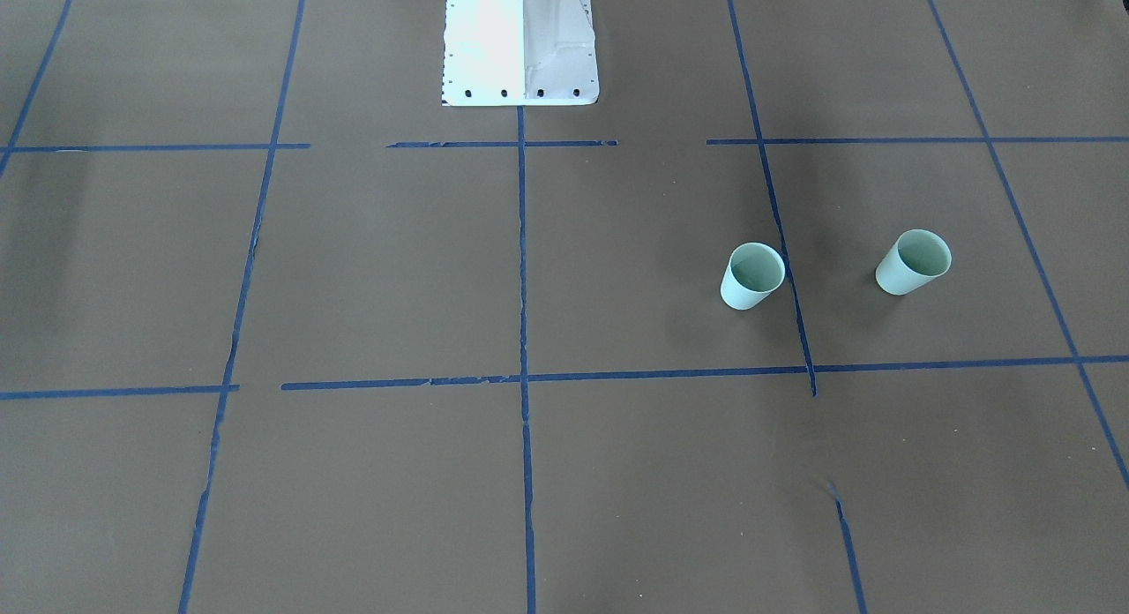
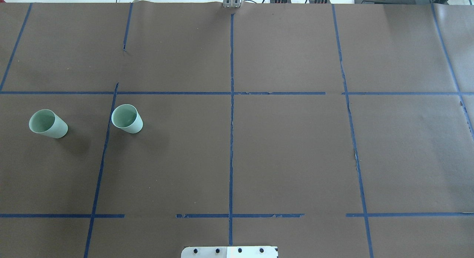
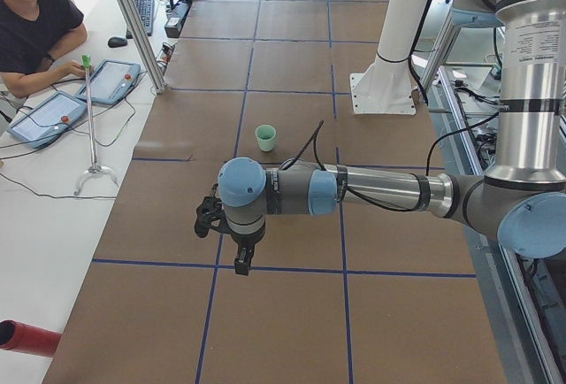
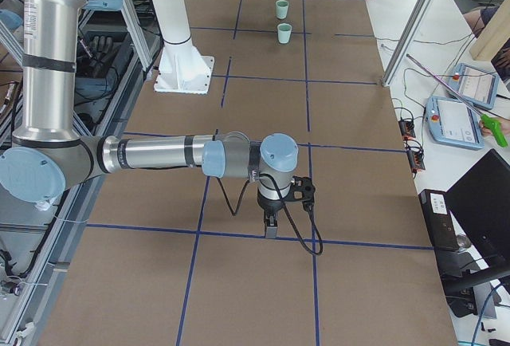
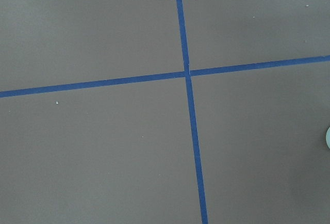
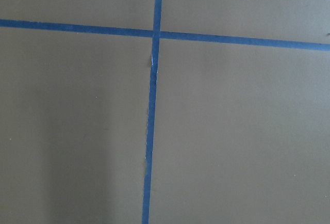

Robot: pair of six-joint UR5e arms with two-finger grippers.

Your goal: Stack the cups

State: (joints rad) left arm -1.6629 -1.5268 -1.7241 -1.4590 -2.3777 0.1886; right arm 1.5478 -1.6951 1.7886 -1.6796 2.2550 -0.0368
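Observation:
Two pale mint-green cups stand upright and apart on the brown table on my left side. One cup (image 2: 127, 118) (image 1: 752, 276) is nearer the middle and the other cup (image 2: 48, 123) (image 1: 913, 262) is further out. Both show far off in the exterior right view (image 4: 284, 33) (image 4: 281, 7). My left gripper (image 3: 240, 264) hangs above the table and points down; I cannot tell whether it is open or shut. My right gripper (image 4: 272, 226) hangs likewise over the table's other end, far from the cups; I cannot tell its state. Neither gripper shows in the overhead, front or wrist views.
Blue tape lines (image 2: 231, 121) divide the brown table into squares. The white robot base (image 1: 520, 45) stands at the table's robot-side edge. An operator (image 3: 35, 26) sits with tablets beyond the far side. A thin stand (image 3: 91, 136) stands by that edge.

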